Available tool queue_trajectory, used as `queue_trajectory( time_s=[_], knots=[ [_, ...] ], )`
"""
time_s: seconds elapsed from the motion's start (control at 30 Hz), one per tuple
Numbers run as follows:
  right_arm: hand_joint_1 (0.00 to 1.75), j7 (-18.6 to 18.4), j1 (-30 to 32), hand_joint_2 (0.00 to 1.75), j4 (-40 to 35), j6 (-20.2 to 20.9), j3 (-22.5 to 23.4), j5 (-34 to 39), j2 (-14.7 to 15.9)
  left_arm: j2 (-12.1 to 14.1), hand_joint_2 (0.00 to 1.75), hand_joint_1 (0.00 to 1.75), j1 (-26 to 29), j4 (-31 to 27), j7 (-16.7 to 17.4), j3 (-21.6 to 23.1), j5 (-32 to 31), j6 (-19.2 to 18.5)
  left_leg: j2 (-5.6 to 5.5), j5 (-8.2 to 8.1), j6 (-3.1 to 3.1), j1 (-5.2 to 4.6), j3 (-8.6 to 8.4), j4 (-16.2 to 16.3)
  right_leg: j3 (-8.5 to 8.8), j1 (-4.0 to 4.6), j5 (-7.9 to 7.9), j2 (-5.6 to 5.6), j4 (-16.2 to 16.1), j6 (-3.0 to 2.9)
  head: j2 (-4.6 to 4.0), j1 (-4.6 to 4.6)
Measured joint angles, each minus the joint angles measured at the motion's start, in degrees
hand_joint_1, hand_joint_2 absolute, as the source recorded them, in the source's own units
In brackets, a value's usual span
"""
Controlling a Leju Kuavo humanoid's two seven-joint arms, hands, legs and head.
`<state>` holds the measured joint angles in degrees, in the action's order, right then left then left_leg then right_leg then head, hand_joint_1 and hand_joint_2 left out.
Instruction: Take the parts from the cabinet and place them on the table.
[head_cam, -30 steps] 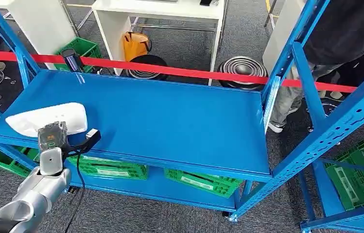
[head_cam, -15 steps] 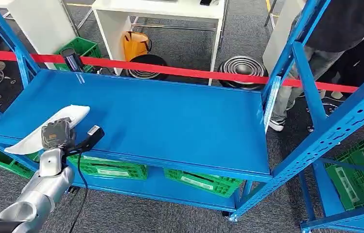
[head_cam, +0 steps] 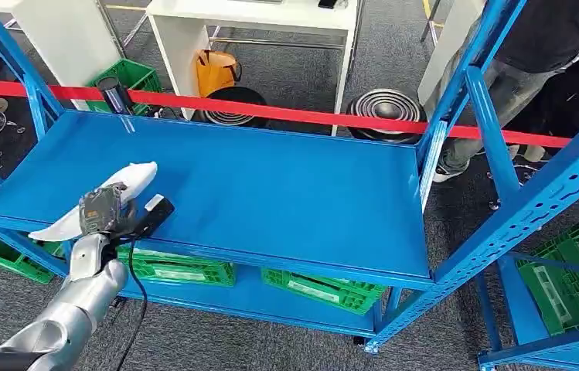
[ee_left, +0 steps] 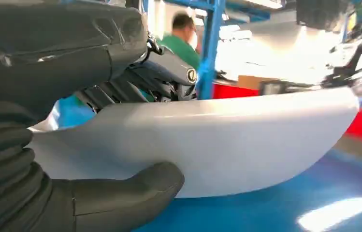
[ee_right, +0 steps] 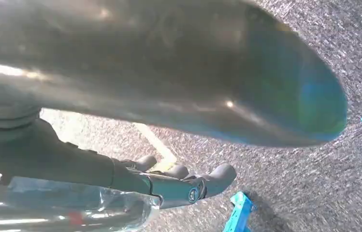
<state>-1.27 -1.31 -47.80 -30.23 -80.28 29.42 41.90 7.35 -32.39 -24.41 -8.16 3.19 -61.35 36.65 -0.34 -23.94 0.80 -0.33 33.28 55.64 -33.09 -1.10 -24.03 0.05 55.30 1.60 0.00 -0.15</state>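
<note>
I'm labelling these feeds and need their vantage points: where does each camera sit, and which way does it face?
Head view: high on the body, looking down at the blue shelf; the left arm and left hand show, gripping the white part.
Left wrist view: behind the left hand, facing along the white part over the shelf.
Right wrist view: behind the right hand, facing the carpet.
Head and left wrist views share the part.

You've got one white part (head_cam: 120, 191) here, a smooth curved plastic shell, long and tapering to a rounded tip. It's tilted up on edge above the front left of the blue cabinet shelf (head_cam: 270, 193), gripped in the left hand (head_cam: 100, 212).
</note>
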Motion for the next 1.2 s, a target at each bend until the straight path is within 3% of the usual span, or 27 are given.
queue_trajectory(
  time_s=[0.1, 0.63, 0.67, 0.73, 0.8, 0.87, 0.97, 1.03, 1.13, 1.2],
  knots=[
    [0.00, 0.0, 0.3, 0.00, 0.0, -0.5, 0.0, 0.3, -0.2, -0.8, 1.75, 1.75, 0.0, -1.0, -3.3, -0.9, 3.6, 0.0, 0.01, -0.01, 0.00, 0.00, 0.01, 0.0, -0.01, 0.00, 0.00, 0.03, 0.0, 0.00, 0.00, 0.00],
    [0.00, 0.0, 0.5, 0.00, 0.0, -0.6, 0.0, 0.4, -0.6, -2.1, 1.75, 1.75, 0.0, -1.9, -4.4, -2.4, 4.8, 0.0, 0.01, -0.01, 0.00, 0.00, 0.03, 0.0, -0.06, 0.00, 0.00, 0.03, 0.0, 0.00, 0.00, 0.00],
    [0.00, 0.0, 0.5, 0.00, 0.0, -0.7, 0.0, 0.5, -0.6, -2.1, 1.75, 1.75, 0.1, -2.2, -6.0, -2.5, 7.2, 0.0, 0.02, -0.01, 0.00, 0.00, 0.04, 0.0, -0.07, 0.00, 0.00, 0.03, 0.0, 0.00, 0.00, 0.00],
    [0.00, 0.0, 0.6, 0.00, 0.0, -1.3, 0.0, 1.3, -0.7, -2.6, 1.75, 1.75, 0.5, -3.4, -14.2, -3.0, 15.8, -0.6, 0.02, -0.01, 0.00, 0.00, 0.05, 0.0, -0.09, 0.00, 0.00, 0.02, 0.0, 0.00, 0.00, 0.00],
    [0.00, 0.4, 0.6, 0.00, 0.0, -1.9, -0.1, 2.5, -1.0, -3.6, 1.75, 1.75, 1.8, -6.5, -21.6, -3.3, 27.6, -3.0, 0.02, -0.01, 0.00, 0.00, 0.06, 0.0, -0.09, 0.00, 0.00, 0.03, 0.0, 0.00, 0.00, 0.00],
    [0.00, 1.5, 0.6, 0.00, 0.3, -1.9, -0.1, 3.7, -1.6, -4.3, 1.75, 1.75, 3.8, -11.7, -25.6, -2.6, 38.2, -7.2, 0.02, -0.01, 0.00, -0.01, 0.07, 0.0, -0.09, -0.01, 0.00, 0.03, 0.0, 0.00, 0.00, 0.02],
    [0.00, 4.0, 0.3, 0.00, 2.7, -0.2, -0.1, 4.8, -3.4, -4.9, 1.75, 1.75, 8.2, -22.4, -27.6, 0.6, 52.8, -16.2, 0.02, -0.06, -0.03, -0.01, 0.10, 0.0, -0.10, -0.01, -0.01, 0.04, 0.0, 0.00, 0.00, 0.00],
    [0.00, 5.4, -0.1, 0.00, 4.8, 2.1, -0.1, 4.9, -5.0, -4.9, 1.75, 1.75, 11.5, -29.7, -27.8, 3.3, 59.1, -20.7, 0.02, -0.06, -0.03, 0.00, 0.12, 0.0, -0.13, 0.01, -0.01, 0.05, 0.0, 0.00, 0.00, 0.00],
    [0.00, 6.4, -0.4, 0.00, 8.3, 5.6, -0.1, 4.7, -7.9, -4.7, 1.75, 1.75, 16.0, -40.4, -27.3, 7.0, 64.1, -25.5, 0.02, -0.08, -0.03, 0.00, 0.13, 0.0, -0.16, 0.01, -0.04, 0.05, 0.0, 0.00, 0.00, -0.02],
    [0.00, 6.6, -0.4, 0.00, 10.1, 6.5, -0.1, 4.7, -9.6, -4.5, 1.75, 1.75, 18.3, -45.9, -26.7, 9.3, 64.5, -25.9, 0.01, -0.08, -0.02, 0.01, 0.16, 0.0, -0.15, 0.01, -0.06, 0.04, 0.0, 0.02, 0.00, 0.00]
  ],
)
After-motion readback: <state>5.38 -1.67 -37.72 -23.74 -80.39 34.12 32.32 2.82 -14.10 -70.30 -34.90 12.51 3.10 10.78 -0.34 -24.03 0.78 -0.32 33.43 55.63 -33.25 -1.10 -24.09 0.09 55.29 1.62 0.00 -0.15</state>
